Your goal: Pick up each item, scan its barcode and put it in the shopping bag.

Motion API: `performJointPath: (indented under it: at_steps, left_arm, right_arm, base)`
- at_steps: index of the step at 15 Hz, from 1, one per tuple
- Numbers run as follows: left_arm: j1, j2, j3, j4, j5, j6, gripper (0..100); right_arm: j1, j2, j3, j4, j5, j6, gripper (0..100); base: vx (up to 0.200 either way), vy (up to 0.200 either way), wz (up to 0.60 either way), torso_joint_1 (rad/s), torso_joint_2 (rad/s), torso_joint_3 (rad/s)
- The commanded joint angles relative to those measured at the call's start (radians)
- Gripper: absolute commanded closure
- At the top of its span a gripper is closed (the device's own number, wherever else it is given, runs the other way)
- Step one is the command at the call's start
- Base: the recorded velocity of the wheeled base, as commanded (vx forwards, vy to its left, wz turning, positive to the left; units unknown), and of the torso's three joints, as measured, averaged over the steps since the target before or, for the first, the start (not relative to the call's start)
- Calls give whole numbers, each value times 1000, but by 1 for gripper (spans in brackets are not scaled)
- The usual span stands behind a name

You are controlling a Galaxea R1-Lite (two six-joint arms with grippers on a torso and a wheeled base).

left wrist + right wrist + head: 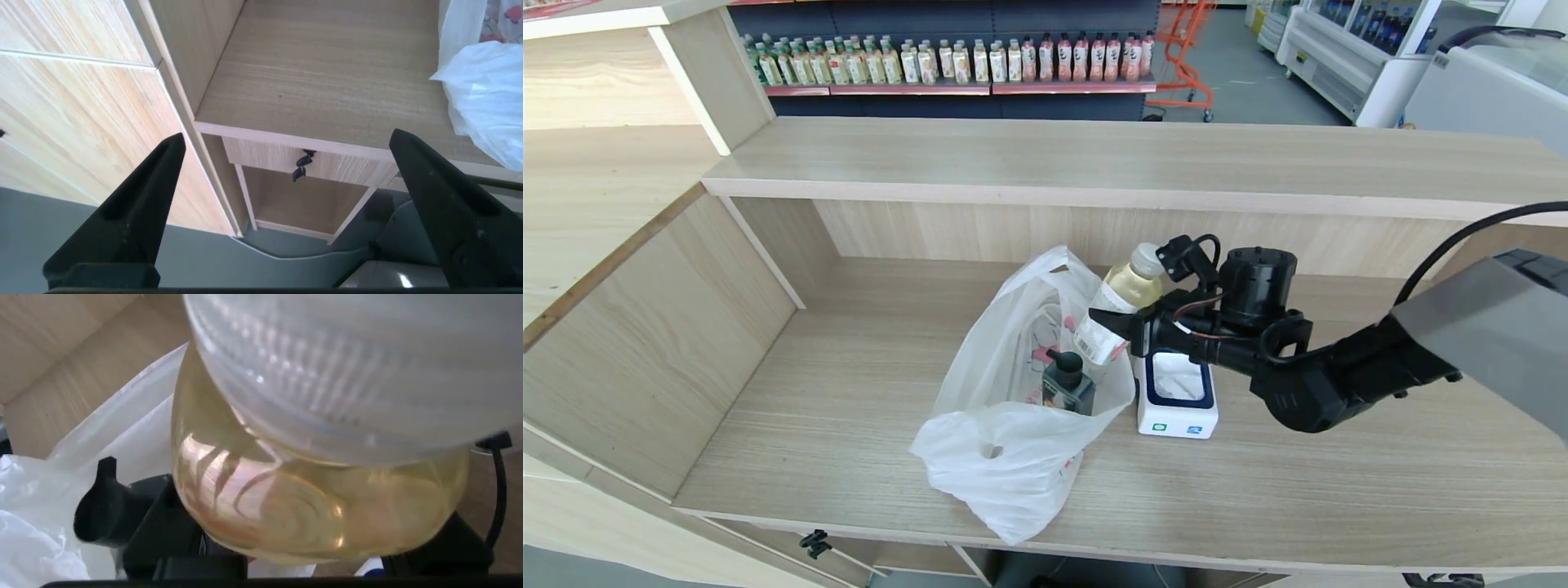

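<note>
- The bottle [1123, 298] sits just right of the centre of the head view, tilted, with its white cap toward the upper right and its labelled lower half dipping toward the bag's mouth. It holds pale yellow liquid nearly to the shoulder, so it is probably fairly heavy for its size. The clear plastic wall looks smooth and likely slippery, stiff enough to squeeze but not fragile.
- The right gripper [1131, 327] is clamped across the bottle's middle, near the top of the label. That seems a sound place, since the paper label should give more friction than bare plastic and the weight is roughly balanced there.
- The shopping bag [1013, 441], thin, white and limp, stands open at centre frame. A dark pump bottle [1066, 382] stands upright inside it, and the bag's soft rim may fold in under a load.
- The scanner [1176, 400], white with a blue frame, stands just right of the bag, under the gripper.
- The left gripper [286, 163] hangs with fingers spread wide, holding nothing, by the counter's [849, 392] front edge.
</note>
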Motion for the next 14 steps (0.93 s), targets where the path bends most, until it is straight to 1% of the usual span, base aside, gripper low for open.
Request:
performJointPath:
  at_steps: [1,5,8,9,11,12,14]
  left_arm:
    - [0,0,0,0,1,0,0]
    - [0,1,0,0,1,0,0]
    - [0,0,0,0,1,0,0]
    - [0,1,0,0,1,0,0]
    - [0,0,0,0,1,0,0]
    - [0,0,0,0,1,0,0]
    - [0,0,0,0,1,0,0]
  right_arm:
    - [15,94,-70,1,2,-26,100]
    - [54,172,-169,1,3,-42,100]
    - [54,212,-208,5,3,-143,100]
    - [51,223,-210,5,3,-197,100]
    - [50,232,-210,4,3,-235,100]
    - [50,234,-212,2,3,-235,0]
    - [50,225,-212,2,9,-224,0]
  base:
    - [0,0,0,0,0,0]
    - [0,0,0,0,0,0]
    - [0,0,0,0,0,0]
    - [0,0,0,0,0,0]
    - [0,0,0,0,0,0]
    - [0,0,0,0,0,0]
    - [0,0,0,0,0,0]
